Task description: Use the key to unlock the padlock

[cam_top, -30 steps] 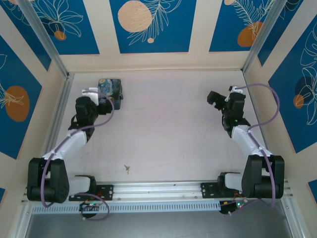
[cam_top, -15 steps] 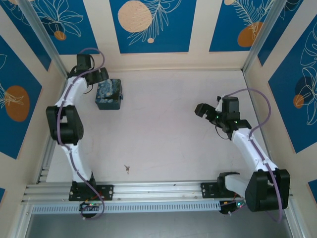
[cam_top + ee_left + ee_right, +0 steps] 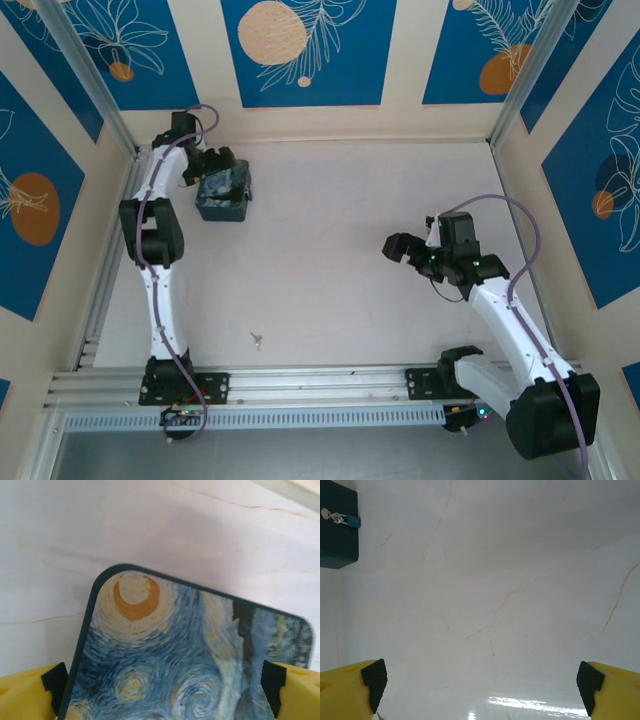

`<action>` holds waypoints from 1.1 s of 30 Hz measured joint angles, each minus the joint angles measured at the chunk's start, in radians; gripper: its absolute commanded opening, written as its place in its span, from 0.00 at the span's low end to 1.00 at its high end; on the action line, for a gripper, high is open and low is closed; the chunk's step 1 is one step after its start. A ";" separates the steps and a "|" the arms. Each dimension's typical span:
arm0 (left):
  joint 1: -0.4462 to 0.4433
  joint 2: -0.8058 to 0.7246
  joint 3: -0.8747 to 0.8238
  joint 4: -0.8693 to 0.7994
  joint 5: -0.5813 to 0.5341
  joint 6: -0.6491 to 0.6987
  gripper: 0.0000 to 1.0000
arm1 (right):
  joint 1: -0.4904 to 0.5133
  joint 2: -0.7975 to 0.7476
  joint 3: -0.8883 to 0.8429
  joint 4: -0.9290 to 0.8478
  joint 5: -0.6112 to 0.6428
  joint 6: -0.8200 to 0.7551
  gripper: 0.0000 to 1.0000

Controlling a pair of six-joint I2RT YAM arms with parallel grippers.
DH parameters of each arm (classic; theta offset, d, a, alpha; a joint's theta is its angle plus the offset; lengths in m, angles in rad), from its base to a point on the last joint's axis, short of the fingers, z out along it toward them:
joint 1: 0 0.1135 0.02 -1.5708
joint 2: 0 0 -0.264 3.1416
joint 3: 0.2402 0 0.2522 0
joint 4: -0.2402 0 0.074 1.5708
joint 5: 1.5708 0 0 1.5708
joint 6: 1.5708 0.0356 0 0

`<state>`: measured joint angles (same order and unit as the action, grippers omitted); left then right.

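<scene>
A dark blue box with a swirly starry-night print, the small padlock on its side, lies near the table's far left corner. My left gripper (image 3: 208, 166) hangs just over its back edge, open. In the left wrist view the box's lid spans the whole gap between the yellow fingers (image 3: 30, 695), and I cannot tell if the pads touch it. The tiny key (image 3: 257, 340) lies alone near the front edge, left of centre. My right gripper (image 3: 402, 247) is open over bare table at the right. From the right wrist, the padlock (image 3: 337, 535) shows with its silvery part on the box's side.
Patterned blue-and-cream walls (image 3: 300, 50) enclose the table on three sides. An aluminium rail (image 3: 320, 380) with both arm bases runs along the front. The left arm stretches up along the left wall (image 3: 60, 200).
The left gripper has come from the back corner down over the box. The right gripper has moved left and toward the front. Padlock and key have stayed put.
</scene>
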<state>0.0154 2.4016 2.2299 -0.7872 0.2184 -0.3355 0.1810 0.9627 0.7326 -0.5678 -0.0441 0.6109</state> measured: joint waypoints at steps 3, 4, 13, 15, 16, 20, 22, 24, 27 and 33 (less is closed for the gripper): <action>-0.033 0.003 0.008 0.006 0.076 0.002 1.00 | 0.003 0.002 -0.004 -0.002 0.014 0.007 0.99; -0.053 0.003 0.008 0.005 0.099 0.004 1.00 | 0.003 0.002 -0.008 0.005 0.013 0.007 0.99; -0.382 -0.048 -0.175 0.107 0.251 0.016 1.00 | 0.003 0.137 0.007 0.122 -0.039 0.034 0.99; -0.459 -0.085 -0.239 0.129 0.264 0.014 1.00 | 0.001 0.190 0.033 0.146 -0.042 0.040 0.99; -0.494 -0.113 -0.279 0.146 0.263 0.008 1.00 | -0.002 0.217 0.050 0.158 -0.043 0.044 0.99; -0.546 -0.316 -0.499 0.224 0.190 -0.057 1.00 | -0.029 0.331 0.135 0.200 -0.043 0.048 1.00; -0.522 -0.436 -0.588 0.250 0.135 -0.092 1.00 | -0.048 0.397 0.185 0.222 -0.046 0.048 1.00; -0.492 -0.545 -0.657 0.280 0.088 -0.128 1.00 | -0.068 0.465 0.237 0.233 -0.050 0.048 1.00; -0.462 -0.691 -0.785 0.346 0.037 -0.187 1.00 | -0.094 0.579 0.328 0.240 -0.061 0.046 0.98; -0.536 -0.852 -1.096 0.461 0.014 -0.348 1.00 | -0.113 0.746 0.458 0.240 -0.099 0.040 0.95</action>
<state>-0.5205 1.5494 1.1343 -0.3260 0.2325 -0.6830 0.0677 1.7088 1.1908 -0.3275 -0.1429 0.6506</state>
